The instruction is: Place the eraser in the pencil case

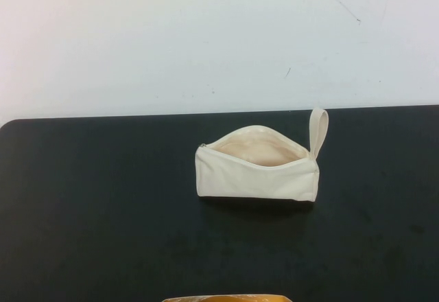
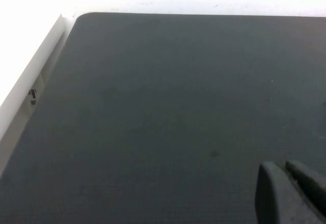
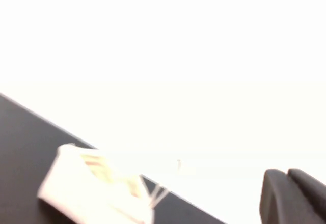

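The pencil case (image 1: 257,163), a cream canvas pouch, lies on the black mat (image 1: 103,206) with its zip open, its beige lining showing and its loop strap (image 1: 318,129) at the right end. It also shows in the right wrist view (image 3: 91,186), far from the jaws. No eraser is visible in any view. My left gripper (image 2: 284,167) is shut and empty above bare mat. My right gripper (image 3: 285,173) is shut and empty, held off to the side of the pouch. Neither gripper shows in the high view.
The mat's far edge meets a white surface (image 1: 219,41). Its rounded left corner and a white border (image 2: 35,76) show in the left wrist view. A yellow-orange object (image 1: 226,298) pokes in at the near edge of the high view.
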Motion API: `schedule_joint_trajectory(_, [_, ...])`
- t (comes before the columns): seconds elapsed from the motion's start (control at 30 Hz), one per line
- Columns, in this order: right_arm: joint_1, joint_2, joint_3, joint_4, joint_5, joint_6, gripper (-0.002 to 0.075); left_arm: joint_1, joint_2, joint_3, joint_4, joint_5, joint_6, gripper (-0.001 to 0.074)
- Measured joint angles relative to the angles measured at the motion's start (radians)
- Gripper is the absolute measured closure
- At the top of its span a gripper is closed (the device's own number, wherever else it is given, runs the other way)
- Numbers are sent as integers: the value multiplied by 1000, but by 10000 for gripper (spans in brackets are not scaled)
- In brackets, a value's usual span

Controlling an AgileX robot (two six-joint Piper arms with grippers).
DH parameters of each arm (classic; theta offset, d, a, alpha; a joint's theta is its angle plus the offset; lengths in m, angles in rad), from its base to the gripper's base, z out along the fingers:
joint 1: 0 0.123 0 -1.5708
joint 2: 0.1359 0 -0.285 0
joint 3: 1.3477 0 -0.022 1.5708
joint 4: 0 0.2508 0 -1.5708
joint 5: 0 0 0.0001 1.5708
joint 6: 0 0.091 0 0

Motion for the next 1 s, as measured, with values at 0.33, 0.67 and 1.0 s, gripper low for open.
schedule_joint_trajectory(0.33, [-117,-79,187,-22,-37,232,727,0,0,0,0,0,0,736])
schedule_joint_trajectory(0.67, [-440,-271,200,-533,335,747,727,0,0,0,0,0,0,736])
schedule_joint_trajectory(1.0, [-536,-351,278,-666,456,882,727,0,0,0,0,0,0,736])
